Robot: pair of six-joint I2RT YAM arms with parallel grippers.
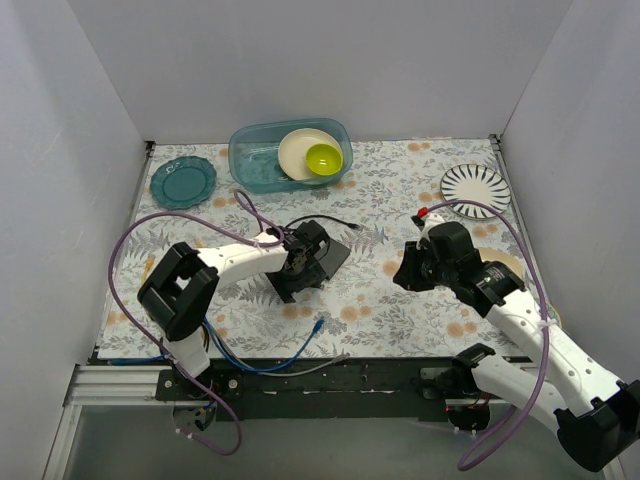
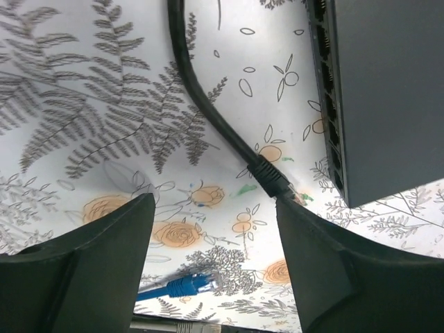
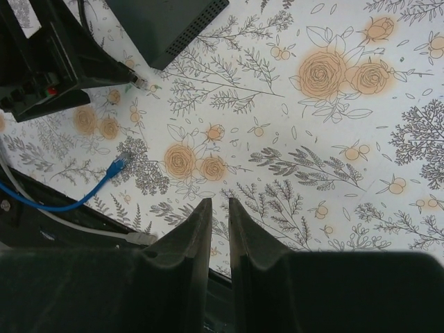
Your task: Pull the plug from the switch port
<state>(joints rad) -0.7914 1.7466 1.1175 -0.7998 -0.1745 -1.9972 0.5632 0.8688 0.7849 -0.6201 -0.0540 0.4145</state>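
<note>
1. Seemingly the pull is done: the plug (image 2: 276,183) lies on the flowered cloth (image 2: 104,104), clear of the switch (image 2: 388,97), whose visible sockets (image 2: 331,118) look empty.
2. The left gripper (image 2: 215,208) hangs over the plug, fingers spread wide and holding nothing. The plug sits just beside one finger.
3. The right gripper (image 3: 220,205), well apart, has its fingers nearly pressed together, empty.
4. What is left, at most, is drawing the arm away.
</note>
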